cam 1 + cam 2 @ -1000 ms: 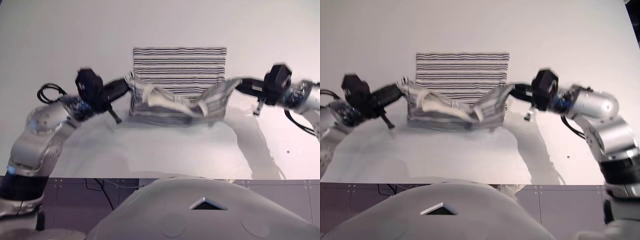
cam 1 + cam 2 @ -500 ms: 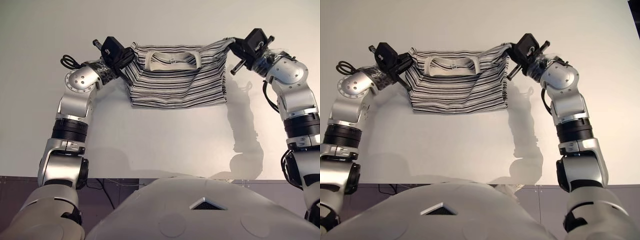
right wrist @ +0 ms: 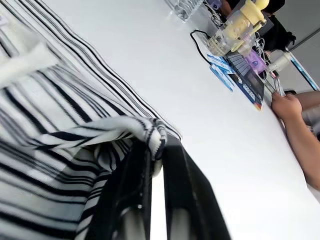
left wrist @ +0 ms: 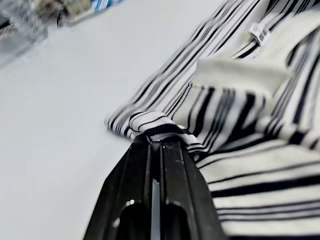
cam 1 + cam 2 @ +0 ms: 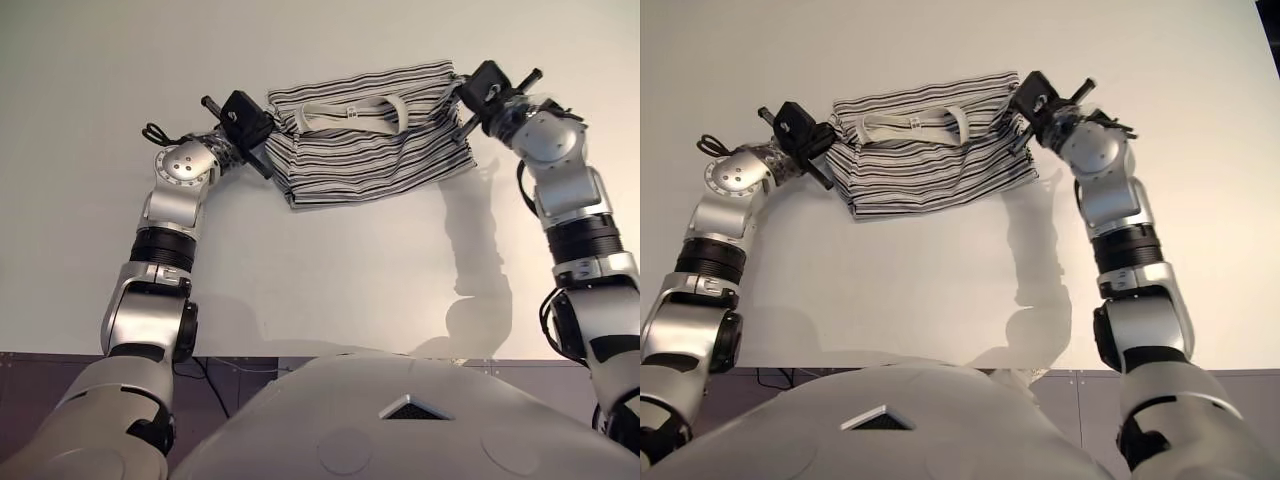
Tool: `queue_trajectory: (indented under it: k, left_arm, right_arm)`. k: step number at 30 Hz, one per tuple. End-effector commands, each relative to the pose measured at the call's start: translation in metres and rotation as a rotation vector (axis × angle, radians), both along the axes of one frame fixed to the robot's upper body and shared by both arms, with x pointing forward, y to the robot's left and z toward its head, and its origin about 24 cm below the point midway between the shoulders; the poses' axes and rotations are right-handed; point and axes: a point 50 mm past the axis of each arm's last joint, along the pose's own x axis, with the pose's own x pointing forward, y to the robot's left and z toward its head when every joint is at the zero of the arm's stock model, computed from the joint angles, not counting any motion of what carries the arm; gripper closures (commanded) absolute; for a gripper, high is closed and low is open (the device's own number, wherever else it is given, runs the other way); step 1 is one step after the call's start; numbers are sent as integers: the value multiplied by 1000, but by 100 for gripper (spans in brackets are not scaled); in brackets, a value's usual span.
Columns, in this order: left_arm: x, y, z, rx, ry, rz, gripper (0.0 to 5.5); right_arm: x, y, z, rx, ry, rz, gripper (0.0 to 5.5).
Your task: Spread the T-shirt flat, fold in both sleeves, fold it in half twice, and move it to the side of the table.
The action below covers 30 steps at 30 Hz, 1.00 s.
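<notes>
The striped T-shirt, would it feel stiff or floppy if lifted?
Probably floppy: the T-shirt bunches and wrinkles between the left tool and right tool. Likely light too, since small pinches at two corners seem enough to hold it.

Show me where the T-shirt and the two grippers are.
T-shirt point(image 5: 365, 157), left eye view, striped front below the collar.
left gripper point(image 4: 155, 145), left wrist view, between its fingertips clamping fabric.
right gripper point(image 3: 156, 150), right wrist view, between its fingertips clamping fabric.

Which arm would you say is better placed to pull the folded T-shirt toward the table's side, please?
Probably the right. The right fingers and left fingers are each shut on a T-shirt corner, but the right holds the one nearer the visible edge of the table, so it could lead.
</notes>
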Motion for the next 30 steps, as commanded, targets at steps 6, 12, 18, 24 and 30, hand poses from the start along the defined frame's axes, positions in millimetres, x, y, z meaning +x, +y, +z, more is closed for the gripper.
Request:
queue_trajectory:
  k: [6, 12, 18, 24, 30]
  left_arm:
    - [24, -6, 10, -75, -68, 81, 438]
    - [40, 16, 9, -348, 75, 452, 438]
    - [28, 37, -8, -384, 145, 660, 438]
    - [5, 18, 21, -427, -104, 452, 438]
    - [-25, -3, 38, -605, -154, 514, 438]
  right_arm:
    - [30, 11, 6, 133, -40, -120, 352]
    - [47, 11, 0, 365, 80, -445, 284]
    - [49, 1, 4, 298, 0, -500, 284]
    - [45, 26, 5, -338, -154, 34, 284]
    - [22, -45, -33, -765, 28, 28, 284]
